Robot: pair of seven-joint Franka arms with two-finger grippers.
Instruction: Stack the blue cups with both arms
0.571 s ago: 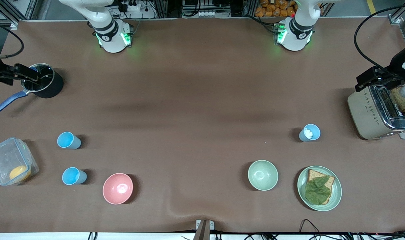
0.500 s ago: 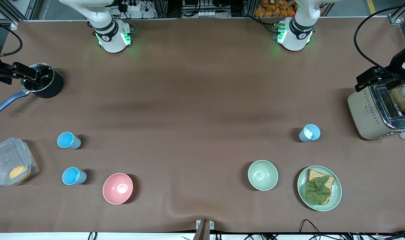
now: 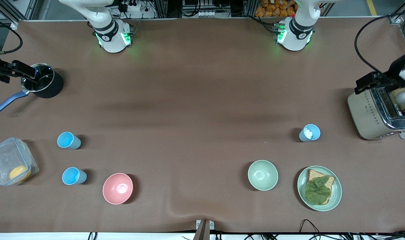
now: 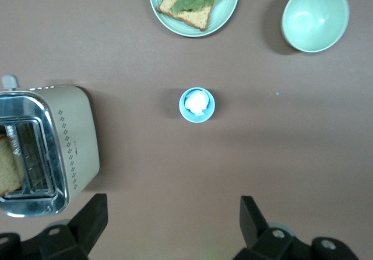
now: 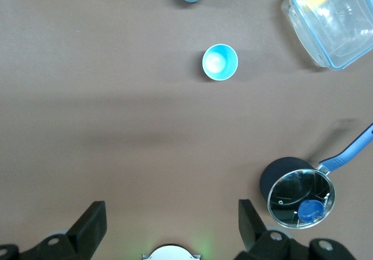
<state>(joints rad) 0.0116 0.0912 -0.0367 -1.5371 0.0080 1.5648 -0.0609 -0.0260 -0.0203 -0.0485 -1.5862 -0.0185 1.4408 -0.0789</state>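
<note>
Now we hold both grippers wide open: left gripper (image 4: 169,228) high over the counter (image 3: 196,100) near the toaster (image 3: 375,113), right gripper (image 5: 168,228) beside the pot (image 3: 42,85); the blue cups (image 3: 68,140) stand apart, not yet stacked.

Clock dial on the table top: 12 = robots' bases, 3 = L arm's end. Twd the R arm's end, farther cup (image 3: 68,140) is sitting at 12 of nearer cup (image 3: 74,176). A container (image 3: 11,165) is lying at 9 of the pair, a bowl (image 3: 118,188) at 4 of nearer cup, a pot (image 3: 42,81) at 11 of farther cup. Twd the L arm's end, filled cup (image 3: 309,133) is standing w/ toaster (image 3: 365,113) at 2 and plate (image 3: 300,191) at 6. Bread (image 3: 327,183) is lying on the plate, a leaf (image 3: 317,190) on the bread. A 2nd bowl (image 3: 262,175) is sitting at 9 of the plate.
</note>
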